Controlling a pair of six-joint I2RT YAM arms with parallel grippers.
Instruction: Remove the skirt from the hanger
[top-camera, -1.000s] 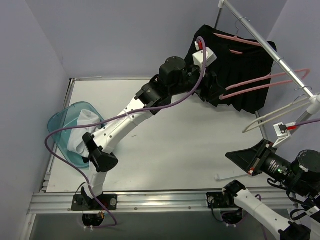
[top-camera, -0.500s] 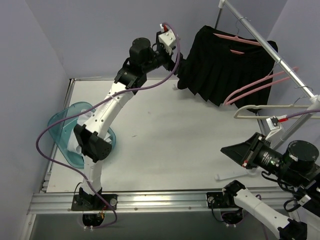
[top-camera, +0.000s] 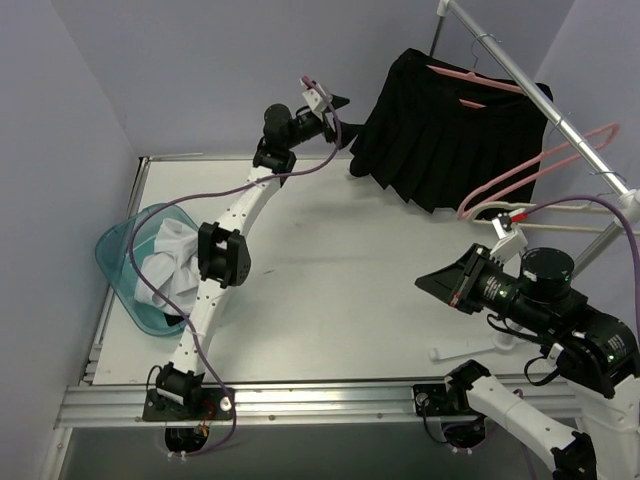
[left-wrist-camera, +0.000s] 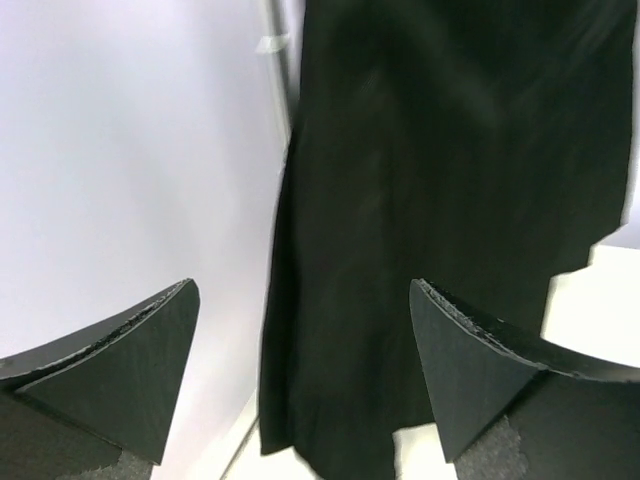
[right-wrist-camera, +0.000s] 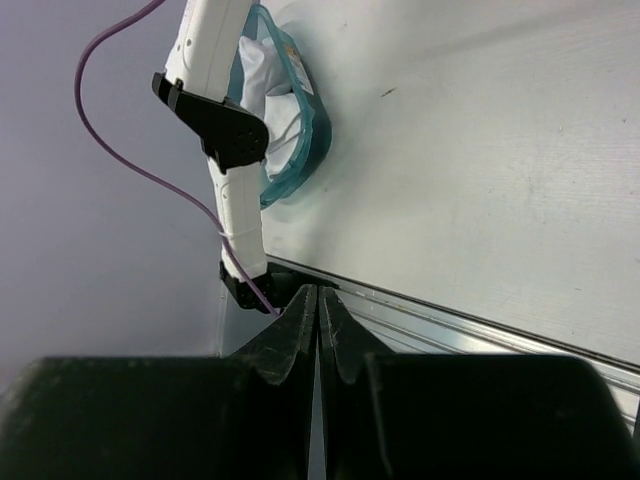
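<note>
Left tool (left-wrist-camera: 302, 288) agape before skirt (left-wrist-camera: 450, 150)

Skirt (left-wrist-camera: 430, 180): waistband cut off by the upper edge of the left wrist view, and part of the hem runs out at the bottom — pleats blur into one dark mass.
Skirt's hanger (top-camera: 465, 76): only its hook, upper bar and a bit of the lower bar show in the top view; the rest is under the skirt.
Rail (top-camera: 500, 62): leaves the top view at the upper and right edges.
Pole (left-wrist-camera: 275, 70): blurred, cut by the upper edge, lower length behind the skirt.
Left gripper (left-wrist-camera: 302, 287): finger bases cut off by its own view's lower edge.
Right gripper (right-wrist-camera: 318, 292): finger bodies are a dark, blurred block — cut off below.
Basket (top-camera: 122, 235): near side hidden behind the left arm (top-camera: 225, 255), with part of the white cloth (top-camera: 165, 255).
Right arm (top-camera: 515, 410): cut off at the lower right corner.
</note>
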